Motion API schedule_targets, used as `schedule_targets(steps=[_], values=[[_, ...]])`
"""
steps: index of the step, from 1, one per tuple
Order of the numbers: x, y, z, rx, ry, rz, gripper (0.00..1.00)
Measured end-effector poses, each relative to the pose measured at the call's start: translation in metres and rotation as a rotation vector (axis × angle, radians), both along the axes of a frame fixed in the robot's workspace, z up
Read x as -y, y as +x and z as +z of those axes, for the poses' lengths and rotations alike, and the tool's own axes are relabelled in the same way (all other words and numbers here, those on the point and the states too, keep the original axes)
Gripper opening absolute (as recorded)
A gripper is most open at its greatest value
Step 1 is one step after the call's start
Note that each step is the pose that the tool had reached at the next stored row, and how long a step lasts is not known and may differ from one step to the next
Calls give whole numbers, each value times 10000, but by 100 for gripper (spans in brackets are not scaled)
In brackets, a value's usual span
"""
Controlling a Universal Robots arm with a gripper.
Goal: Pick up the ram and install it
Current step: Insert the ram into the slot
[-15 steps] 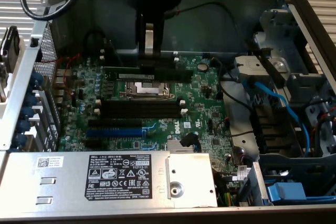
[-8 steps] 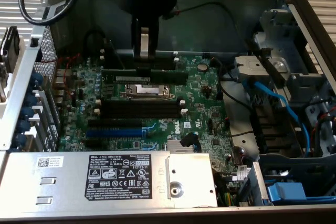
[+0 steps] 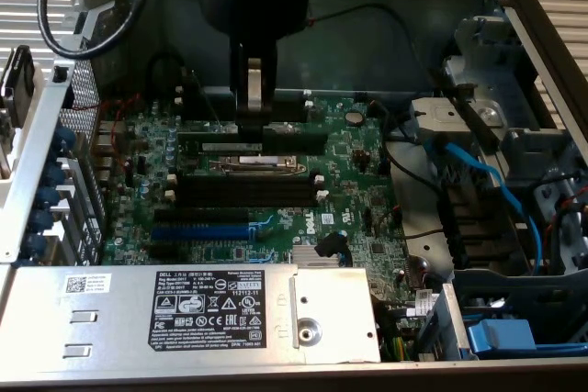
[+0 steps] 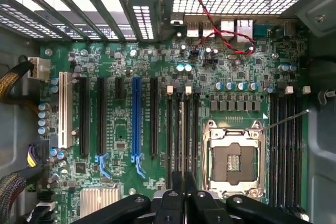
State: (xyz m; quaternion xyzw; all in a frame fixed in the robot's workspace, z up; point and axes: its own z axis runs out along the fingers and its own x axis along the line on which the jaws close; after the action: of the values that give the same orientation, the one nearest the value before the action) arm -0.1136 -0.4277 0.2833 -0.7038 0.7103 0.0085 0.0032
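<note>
Here, inside the computer case (image 3: 432,25), the gripper (image 4: 184,182) clamps the ram (image 4: 182,135).

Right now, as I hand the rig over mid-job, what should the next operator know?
Claw: shut on the ram, gripping its upper edge.
Ram: upright, seen edge-on from the wrist view, in line with the black slots beside the CPU socket.
Done: ram picked up and brought to the slots.
Left: seating unconfirmed; I cannot tell whether it is fully in a slot. Claw not yet released.
</note>
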Motion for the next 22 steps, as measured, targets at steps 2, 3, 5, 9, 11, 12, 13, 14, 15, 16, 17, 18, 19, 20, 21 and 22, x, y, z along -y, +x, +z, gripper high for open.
schedule_targets(steps=[2, 3, 5, 9, 11, 12, 13, 14, 15, 16, 17, 18, 19, 20, 21, 22], values=[[0, 0, -13, 0, -11, 2, 12], [0, 0, -17, 0, -12, 2, 12], [2, -1, -20, 0, -13, 2, 12], [17, -1, -45, 0, -12, 1, 12], [21, 0, -79, -3, -12, 1, 12], [22, -1, -97, -4, -13, 0, 12], [24, 0, -115, -3, -12, -1, 12], [31, 1, -131, -4, -12, -2, 12], [42, 0, -141, -4, -13, -6, 12], [55, 0, -152, -3, -8, -18, 12], [68, 0, -164, -5, -3, -37, 12], [80, 0, -173, -9, 0, -51, 12], [89, 0, -184, -13, 7, -64, 12], [91, 0, -196, -14, 15, -79, 12], [92, -1, -205, -16, 17, -94, 12], [94, -1, -212, -18, 18, -105, 12]])
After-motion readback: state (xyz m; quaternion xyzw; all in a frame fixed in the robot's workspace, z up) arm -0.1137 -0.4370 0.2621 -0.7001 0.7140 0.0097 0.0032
